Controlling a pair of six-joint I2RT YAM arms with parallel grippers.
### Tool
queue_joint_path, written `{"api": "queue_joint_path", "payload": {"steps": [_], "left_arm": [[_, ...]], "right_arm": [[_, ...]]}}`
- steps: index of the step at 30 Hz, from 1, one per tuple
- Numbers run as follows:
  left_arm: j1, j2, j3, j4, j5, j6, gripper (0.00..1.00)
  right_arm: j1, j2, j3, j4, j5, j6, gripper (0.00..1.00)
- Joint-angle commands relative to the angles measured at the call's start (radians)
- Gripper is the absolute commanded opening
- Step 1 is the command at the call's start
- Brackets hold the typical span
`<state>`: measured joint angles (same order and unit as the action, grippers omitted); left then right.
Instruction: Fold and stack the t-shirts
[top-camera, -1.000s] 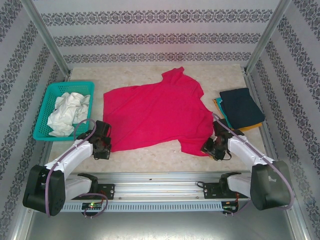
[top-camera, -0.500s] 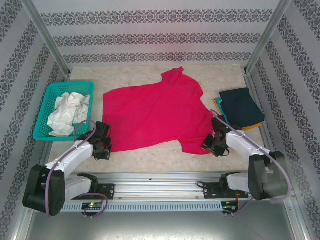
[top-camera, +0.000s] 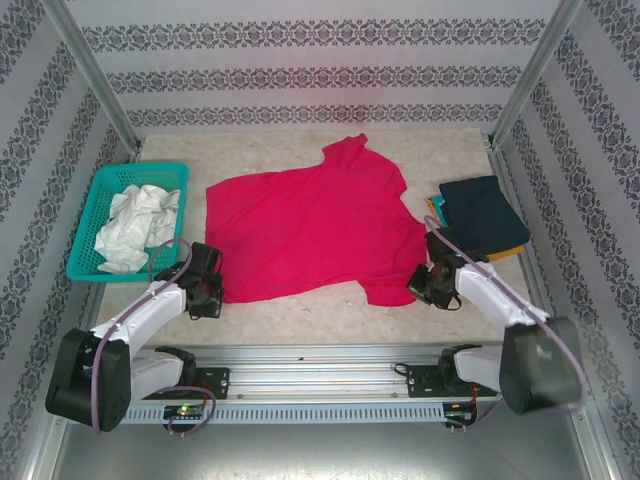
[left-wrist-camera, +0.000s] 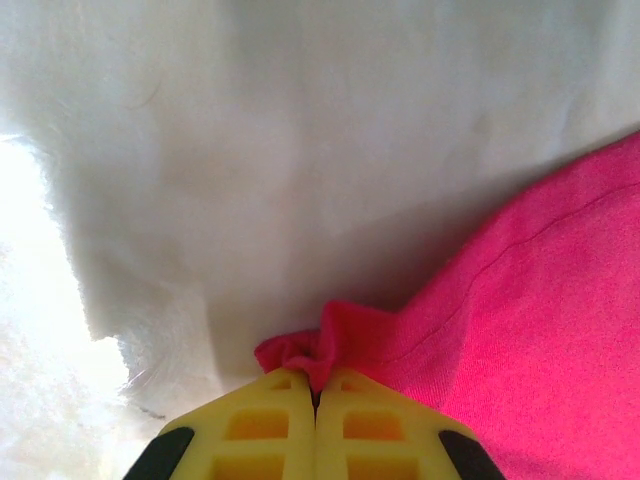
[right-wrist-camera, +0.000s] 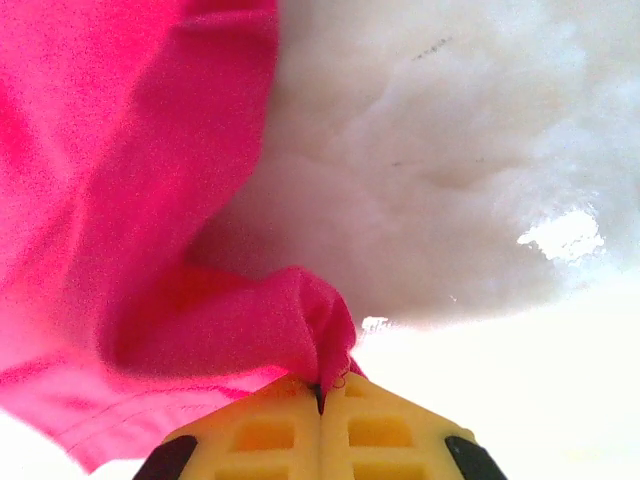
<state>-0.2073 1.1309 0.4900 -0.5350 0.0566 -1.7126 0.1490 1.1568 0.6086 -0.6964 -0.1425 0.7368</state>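
Pink shirt (top-camera: 310, 235), spread flat across the middle of the table (top-camera: 300, 318) and pinched at both near corners: left claw (left-wrist-camera: 315, 385) clamped shut on the near-left hem, right claw (right-wrist-camera: 322, 388) clamped shut on the near-right hem, probably for lifting that edge into a first fold. Just beside the right sleeve, folded navy shirt (top-camera: 485, 215) atop a yellow-orange shirt (top-camera: 508, 255), the likeliest snag. Close by at left, teal basket (top-camera: 88, 232) holding white cloth (top-camera: 135, 225).
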Motion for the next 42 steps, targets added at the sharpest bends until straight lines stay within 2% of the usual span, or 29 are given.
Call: {"api": "queue_joint_path", "payload": {"steps": [1,6,9,20,32,42], "left_arm": [[0.010,-0.037,0.004,-0.093,-0.009,0.009,0.00],[0.011,-0.097,0.058,-0.211,-0.013,0.022,0.00],[0.010,-0.118,0.096,-0.270,-0.017,0.024,0.00],[0.032,-0.097,0.215,-0.373,-0.036,0.010,0.00],[0.118,-0.024,0.285,-0.361,0.032,0.035,0.00],[0.179,0.116,0.376,-0.334,0.081,0.089,0.00]], "right_arm": [[0.025,-0.134,-0.019,-0.137,0.005,0.047,0.00],[0.115,-0.300,0.049,-0.304,0.075,0.131,0.00],[0.140,-0.298,0.135,-0.348,0.111,0.121,0.00],[0.164,-0.053,0.483,-0.365,0.152,-0.022,0.00],[0.162,0.160,0.688,-0.356,0.151,-0.151,0.00],[0.147,0.354,0.879,-0.357,0.112,-0.238,0.00]]}}
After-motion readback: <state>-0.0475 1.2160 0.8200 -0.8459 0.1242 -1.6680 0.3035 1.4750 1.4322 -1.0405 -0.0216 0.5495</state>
